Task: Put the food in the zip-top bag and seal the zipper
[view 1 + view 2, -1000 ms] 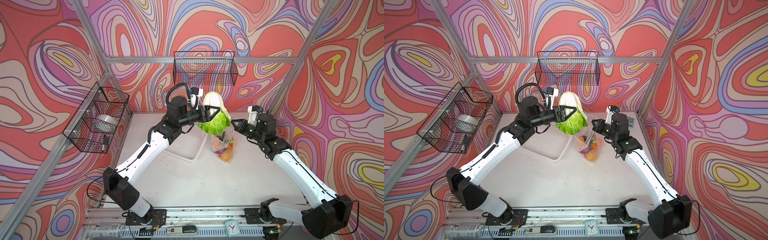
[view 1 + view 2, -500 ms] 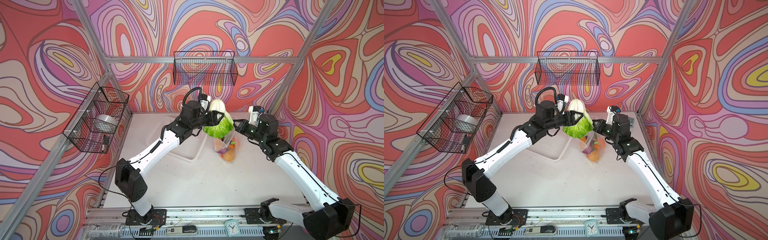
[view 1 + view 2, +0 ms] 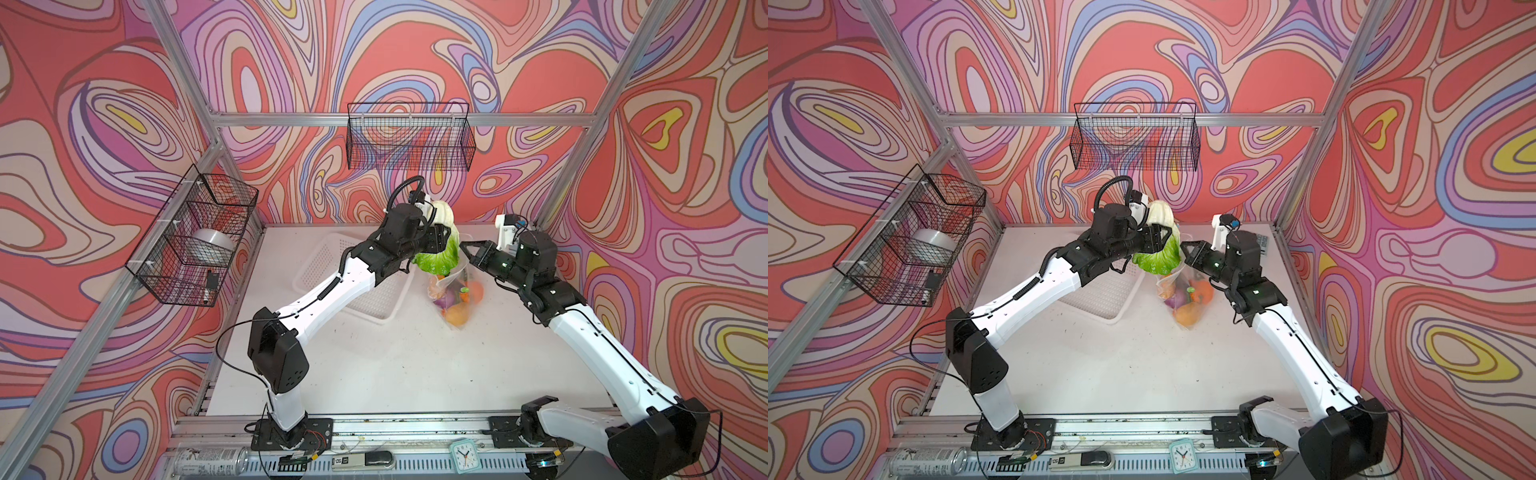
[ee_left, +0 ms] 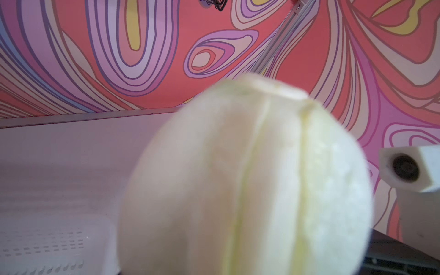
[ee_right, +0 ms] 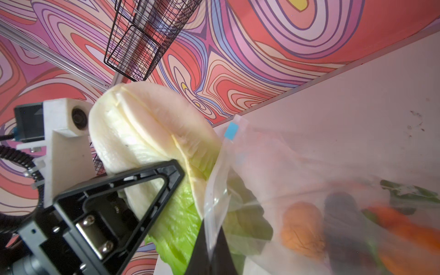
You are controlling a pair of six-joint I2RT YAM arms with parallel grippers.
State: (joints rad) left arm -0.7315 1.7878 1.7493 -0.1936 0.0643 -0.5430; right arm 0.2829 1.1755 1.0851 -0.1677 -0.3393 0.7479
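The green-white napa cabbage (image 3: pixel 441 261) (image 3: pixel 1158 259) (image 5: pixel 147 133) hangs leafy end down in my left gripper (image 3: pixel 445 243) (image 3: pixel 1166 241), which grips its middle. In the left wrist view its pale base (image 4: pixel 250 178) fills the frame and hides the jaws. Its leaves reach into the mouth of the clear zip-top bag (image 3: pixel 455 291) (image 3: pixel 1185 297) (image 5: pixel 309 171). My right gripper (image 3: pixel 465 249) (image 3: pixel 1185 248) (image 5: pixel 212 250) is shut on the bag's mouth edge and holds it up. The zipper's light-blue slider tab (image 5: pixel 231 130) sits at the top edge. An orange pumpkin (image 3: pixel 476 291), a purple onion (image 3: pixel 445 298) and other food lie inside.
The white perforated basket (image 3: pixel 332 266) (image 3: pixel 1100 297) (image 4: pixel 47 242) lies on the table under my left arm. Black wire baskets hang on the back wall (image 3: pixel 409 141) and the left wall (image 3: pixel 195 237). A can (image 3: pixel 210 459) and a small clock (image 3: pixel 464 453) rest on the front rail.
My left gripper has carried the cabbage to the right and down, from beside the bag to its mouth. My right gripper has kept its hold on the bag's edge.
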